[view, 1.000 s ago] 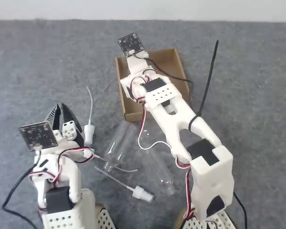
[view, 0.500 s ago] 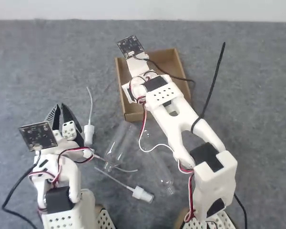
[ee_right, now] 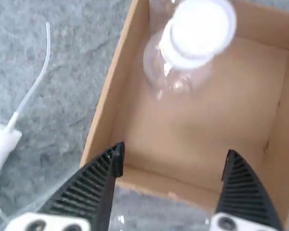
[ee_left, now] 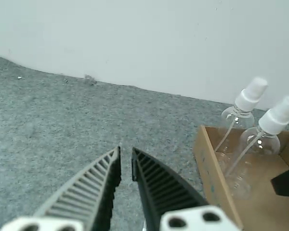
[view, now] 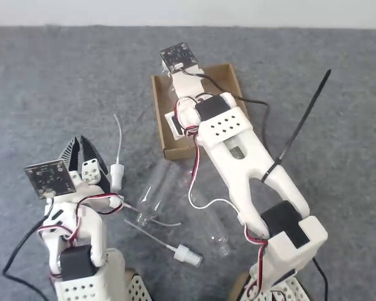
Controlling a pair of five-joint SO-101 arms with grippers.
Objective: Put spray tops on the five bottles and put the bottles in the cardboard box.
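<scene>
- Nearest me: a loose top on the mat. Bare bottles lie just beyond it, between the two arms.
- Left gripper: jaws all but closed, empty, well above the mat near a second top.
- Right gripper: spread wide, holding nothing, hanging over the near wall of the box.
- Capped bottles stand at the box's far end; its near floor is bare.
- Step, my guess: get the right arm out and fetch a bare bottle. I'd lift straight up first, then swing, so the fingers miss the wall and caps.
- Room: open mat on the left arm's side of the box and farther out. It's cramped between the arms, with bottles and tubes there.
</scene>
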